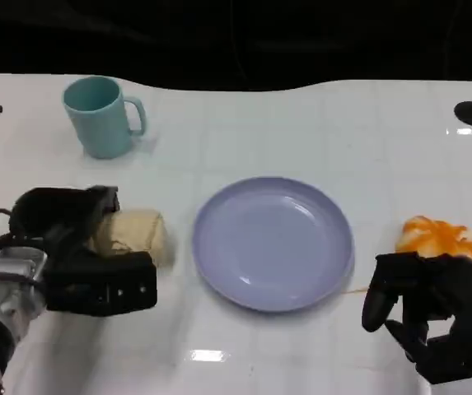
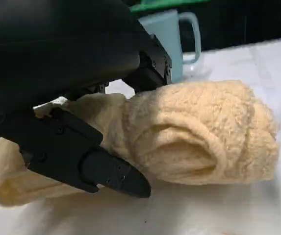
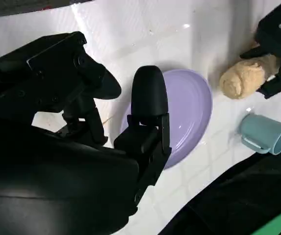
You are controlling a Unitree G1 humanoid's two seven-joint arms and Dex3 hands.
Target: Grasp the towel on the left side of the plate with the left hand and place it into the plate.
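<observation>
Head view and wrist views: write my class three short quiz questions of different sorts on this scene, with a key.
1. True or false: the towel lies in the plate.
2. Which hand is at the towel? A left B right
3. Fill in: behind the towel stands a teal ____.

Key
1. False: it lies on the table, beside the plate.
2. A, its fingers around the towel.
3. Mug.

Overhead head view; close wrist views
</observation>
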